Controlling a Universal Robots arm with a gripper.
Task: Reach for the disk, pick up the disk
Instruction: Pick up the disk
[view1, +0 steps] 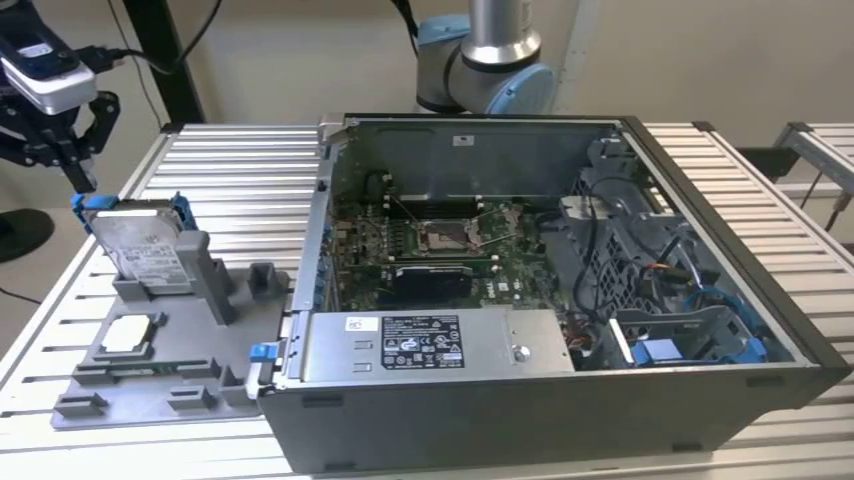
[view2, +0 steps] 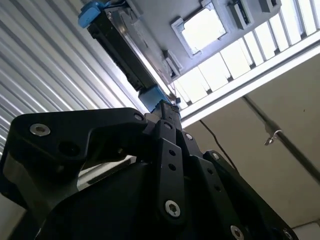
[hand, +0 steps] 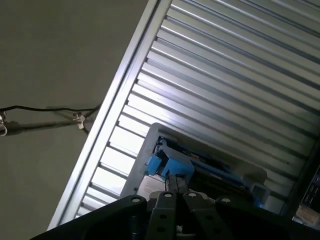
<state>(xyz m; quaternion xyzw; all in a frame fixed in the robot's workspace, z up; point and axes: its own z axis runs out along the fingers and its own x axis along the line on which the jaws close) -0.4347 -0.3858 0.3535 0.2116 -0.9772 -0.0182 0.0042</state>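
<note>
**As the gripper hangs at the disk's upper edge**

If you look at the exterior view's left, you find the gripper (view1: 67, 165) just above the disk (view1: 140, 248), close to the blue bracket (view1: 127, 204) that frames its top. You can tell from the wrist views that the gripper is closed. It does not show as holding anything.

The disk stands on edge, label facing outward and leaning slightly back, in a slot of the grey fixture (view1: 200, 300) on the slatted table (view1: 227, 170). A small silver chip (view1: 130, 333) lies flat lower on the same fixture. The open computer case (view1: 534, 400) sits just beside the fixture, toward the exterior view's right.

In both wrist views you see the gripper's tip right at one blue corner of the bracket, though contact is not clear.
</note>
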